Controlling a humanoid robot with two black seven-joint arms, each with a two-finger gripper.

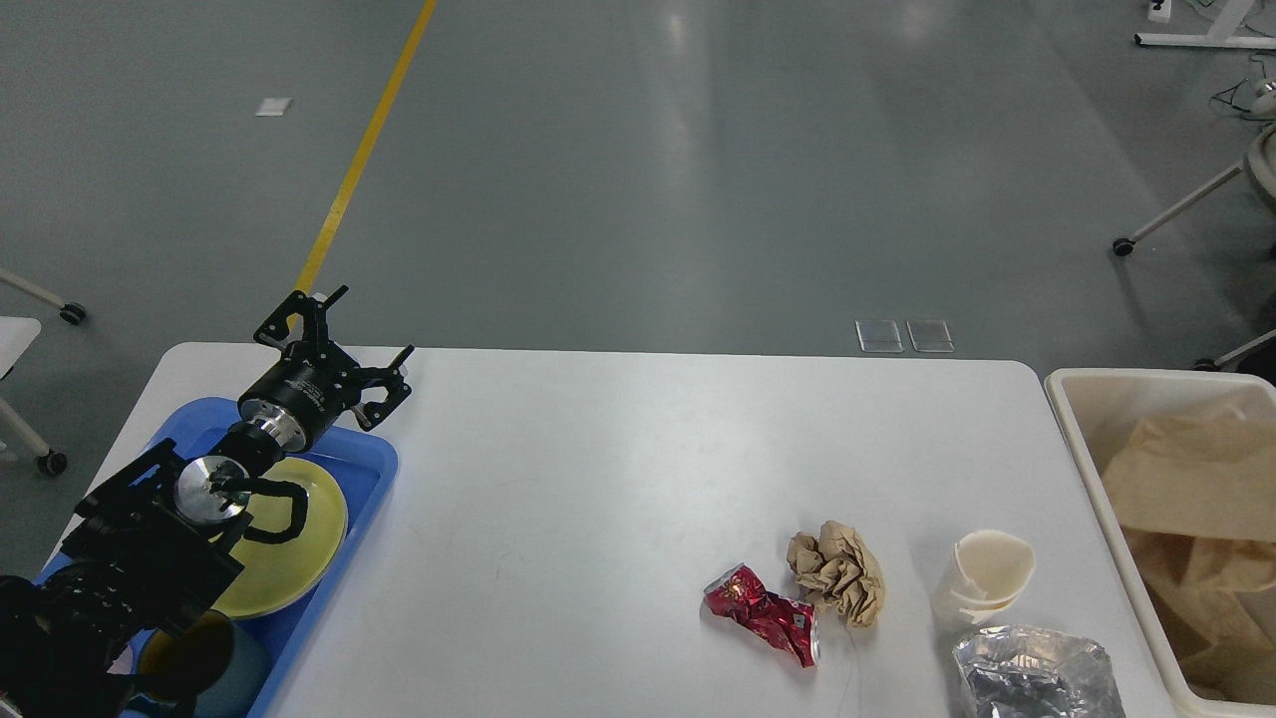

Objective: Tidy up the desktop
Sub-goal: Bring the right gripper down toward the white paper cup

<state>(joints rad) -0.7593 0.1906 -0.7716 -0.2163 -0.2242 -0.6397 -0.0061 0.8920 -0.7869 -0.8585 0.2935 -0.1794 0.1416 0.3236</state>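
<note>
My left claw (337, 344) hangs wide and empty above the blue tray (374, 459) at the worktop's (598, 479) left end. Crumpled paper (837, 570), a crushed red can (766, 612) and a paper cup (987, 576) lie near the bin (1087, 439) — probably rubbish awaiting it.

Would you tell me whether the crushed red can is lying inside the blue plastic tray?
No, the crushed red can lies on the white desktop, far from the blue plastic tray.

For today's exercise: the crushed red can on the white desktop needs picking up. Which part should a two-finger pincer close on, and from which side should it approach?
Come from above and close across the narrow middle of the red can. It lies flat and crumpled on the desktop, so the sides are probably easiest to pinch. Keep to its left half: the brown paper ball crowds its right end.
</note>
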